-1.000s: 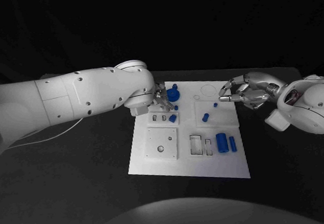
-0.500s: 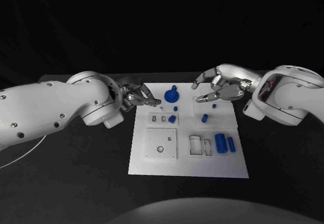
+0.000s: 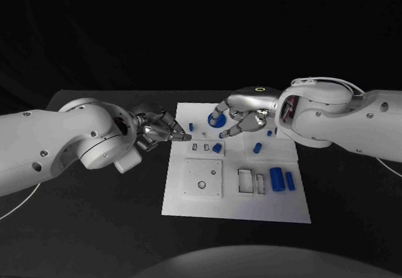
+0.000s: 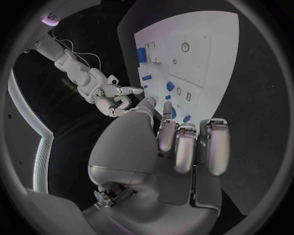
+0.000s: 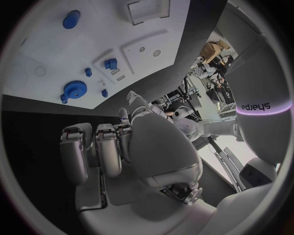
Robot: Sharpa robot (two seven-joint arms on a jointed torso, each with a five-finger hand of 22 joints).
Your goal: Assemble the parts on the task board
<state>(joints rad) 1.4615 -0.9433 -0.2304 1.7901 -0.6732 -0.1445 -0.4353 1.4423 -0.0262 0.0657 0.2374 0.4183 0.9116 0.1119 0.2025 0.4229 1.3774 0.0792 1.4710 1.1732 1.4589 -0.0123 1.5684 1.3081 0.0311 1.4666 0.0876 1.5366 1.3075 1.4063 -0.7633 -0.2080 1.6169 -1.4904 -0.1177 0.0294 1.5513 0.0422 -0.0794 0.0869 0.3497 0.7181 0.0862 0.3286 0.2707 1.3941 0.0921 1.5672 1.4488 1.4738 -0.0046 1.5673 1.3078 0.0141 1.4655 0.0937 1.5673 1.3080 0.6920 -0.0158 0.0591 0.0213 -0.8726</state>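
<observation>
Overall: my two hands hovered over the far end of the task board (image 3: pixel 205 202), which lay in the middle of the black table (image 3: pixel 87 216).
Board: a white plate with shallow recesses and raised white blocks.
Parts: small blue pieces; a blue cylinder (image 3: pixel 275 177) lay on the right near side, a blue gear (image 3: pixel 216 120) stood at the far end under my right hand.
Left hand (image 3: pixel 159 132): at the board's left far edge, fingers curled together, grasping nothing I could see.
Right hand (image 3: pixel 239 114): above the gear, fingers loosely bent and apart, holding nothing.
Right wrist view: showed the whole gear (image 5: pixel 75 89), partly hidden in the head view.
</observation>
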